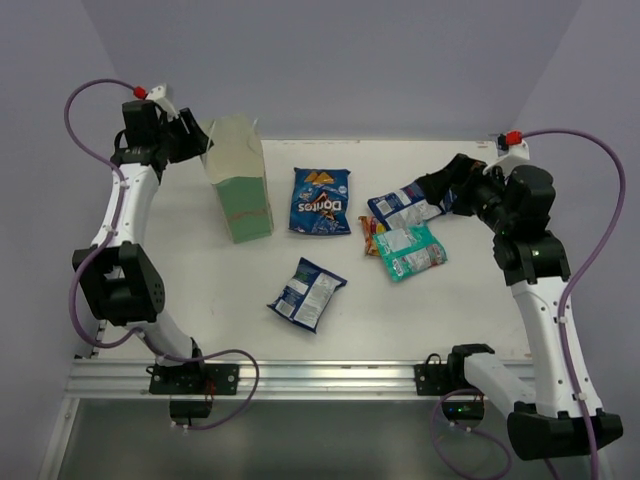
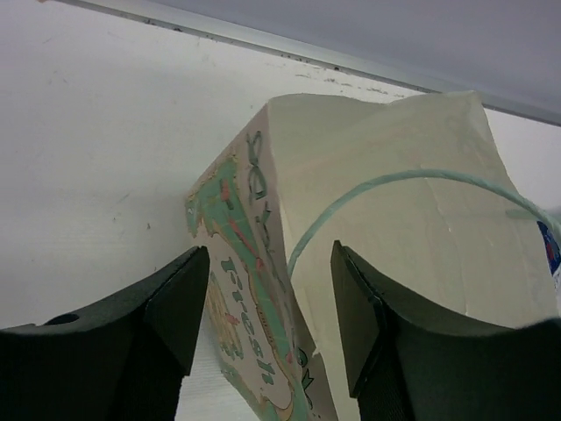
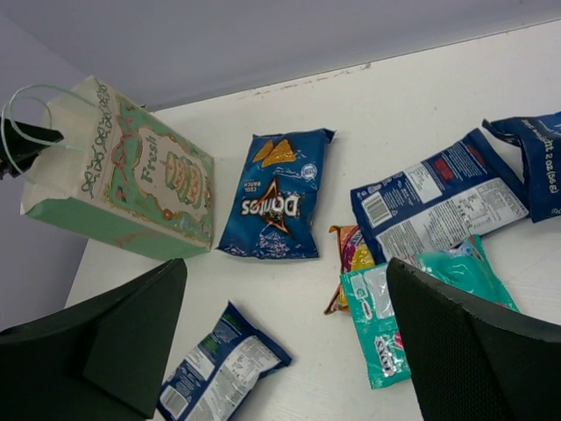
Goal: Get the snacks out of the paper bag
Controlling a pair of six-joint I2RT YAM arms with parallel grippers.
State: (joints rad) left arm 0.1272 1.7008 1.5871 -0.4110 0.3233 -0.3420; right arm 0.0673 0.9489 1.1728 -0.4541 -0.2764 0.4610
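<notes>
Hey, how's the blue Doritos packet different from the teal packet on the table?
The Doritos packet is blue; the teal packet is green-teal. The Doritos packet lies alone on the table, while the teal packet overlaps an orange packet. The Doritos packet sits nearer the paper bag than the teal packet. Both lie flat, outside the bag.

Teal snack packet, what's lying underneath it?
An orange-red-yellow packet pokes out from under the teal packet at one edge. The teal one covers the rest of it, so I can't tell how far it extends underneath.
</notes>
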